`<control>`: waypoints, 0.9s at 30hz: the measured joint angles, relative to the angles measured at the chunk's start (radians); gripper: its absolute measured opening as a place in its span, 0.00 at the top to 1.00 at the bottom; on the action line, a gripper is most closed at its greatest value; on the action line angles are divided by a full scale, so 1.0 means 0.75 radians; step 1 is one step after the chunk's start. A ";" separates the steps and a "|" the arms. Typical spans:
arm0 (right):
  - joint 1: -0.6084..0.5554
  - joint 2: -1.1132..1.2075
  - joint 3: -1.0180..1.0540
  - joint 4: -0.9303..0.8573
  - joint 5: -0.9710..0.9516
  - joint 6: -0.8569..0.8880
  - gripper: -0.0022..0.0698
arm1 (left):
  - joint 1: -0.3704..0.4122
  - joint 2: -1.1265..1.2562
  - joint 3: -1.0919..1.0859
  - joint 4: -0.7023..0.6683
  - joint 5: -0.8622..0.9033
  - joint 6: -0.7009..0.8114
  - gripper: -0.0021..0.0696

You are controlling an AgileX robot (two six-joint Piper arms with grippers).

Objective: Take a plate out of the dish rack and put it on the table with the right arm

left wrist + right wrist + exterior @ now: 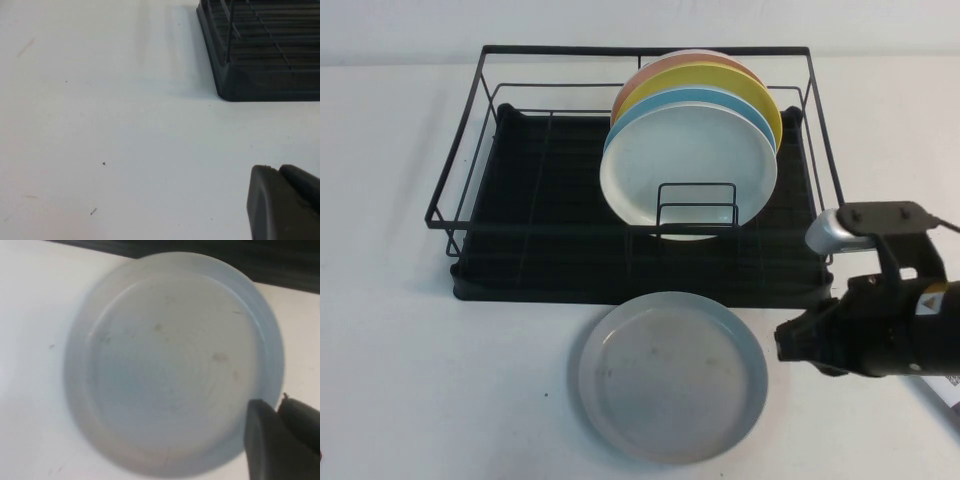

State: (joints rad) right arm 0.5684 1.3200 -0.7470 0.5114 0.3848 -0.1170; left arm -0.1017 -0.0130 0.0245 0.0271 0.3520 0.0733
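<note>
My right gripper (280, 440) is hovering beside the right rim of the plate (172, 370), only one dark finger tip showing. Plate is lying flat on the table (35, 340), faint specks inside. Dish rack (240, 260) is sitting just beyond its far rim.

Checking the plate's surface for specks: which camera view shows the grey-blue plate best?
The right wrist view: the plate fills it, specks visible, beside the right tool. The high view shows it whole, flat on the table before the dish rack. The left wrist view misses it, showing just the left tool and a corner of the rack.
</note>
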 joint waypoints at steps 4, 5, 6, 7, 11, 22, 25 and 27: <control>0.000 -0.198 0.009 -0.077 0.138 0.000 0.97 | 0.000 0.000 0.000 0.000 0.000 0.000 0.98; 0.000 -0.248 0.023 -0.095 0.169 0.000 0.98 | 0.000 0.000 0.000 0.000 0.000 0.000 0.98; 0.000 -0.295 0.035 -0.109 0.190 0.000 0.98 | 0.000 0.000 0.000 0.000 0.000 0.000 0.98; 0.000 -0.342 0.056 -0.119 0.210 0.002 0.98 | 0.000 0.000 0.000 0.000 0.000 0.000 0.98; 0.000 -0.512 0.162 -0.133 0.236 0.002 0.99 | 0.000 0.000 0.000 0.000 0.000 0.000 0.98; 0.000 -0.738 0.315 -0.249 0.349 -0.005 1.00 | 0.000 0.000 0.000 0.000 0.000 0.000 0.98; 0.000 -0.754 0.404 -0.292 0.224 -0.005 1.00 | 0.000 0.000 0.000 0.000 0.000 0.000 0.98; -0.004 -0.770 0.492 -0.327 0.104 -0.005 1.00 | 0.000 0.000 0.000 0.000 0.000 0.000 0.98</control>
State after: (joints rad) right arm 0.5653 0.7423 -0.3779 0.2665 0.4630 -0.1206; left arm -0.1017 -0.0130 0.0245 0.0271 0.3520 0.0733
